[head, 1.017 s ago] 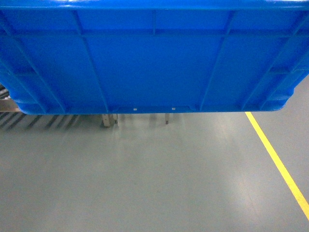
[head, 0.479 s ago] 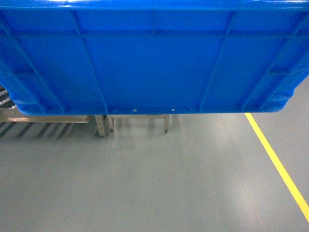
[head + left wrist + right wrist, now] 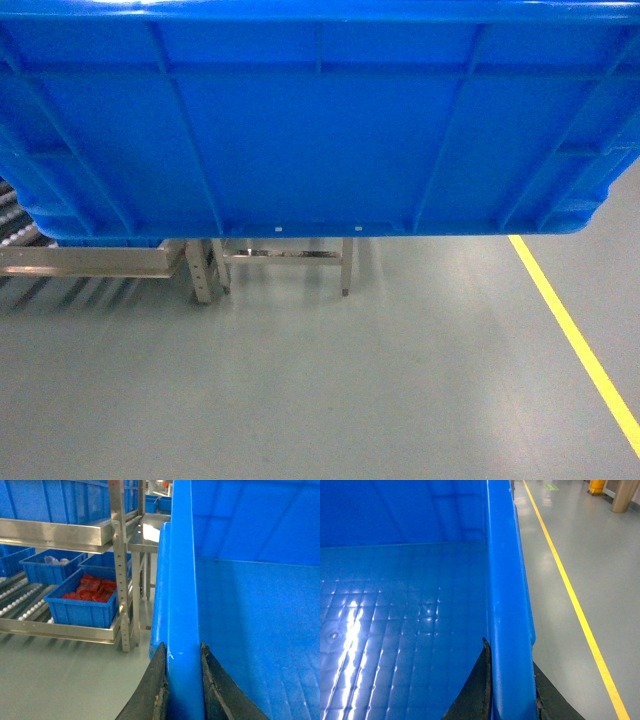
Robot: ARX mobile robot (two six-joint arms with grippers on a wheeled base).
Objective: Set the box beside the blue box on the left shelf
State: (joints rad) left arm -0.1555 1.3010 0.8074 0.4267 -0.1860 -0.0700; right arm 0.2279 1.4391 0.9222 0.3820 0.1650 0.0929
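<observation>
My view was filled by the box (image 3: 320,130), ribbed side facing me. Below it stood the left shelf (image 3: 90,262) rail on grey floor (image 3: 300,390), yellow line (image 3: 580,340) right.

The left hand (image 3: 183,690) reaches up from the bottom edge of its wrist view, its two dark, worn fingers (image 3: 154,690) pressed against either face of the left wall of the large bright-blue open-topped plastic crate (image 3: 250,620), one finger outside and one inside. The right hand (image 3: 512,692) mirrors this on the crate's right wall, its dark fingers (image 3: 479,687) clamping the thick rim from both sides. Neither arm shows in the head view.
</observation>
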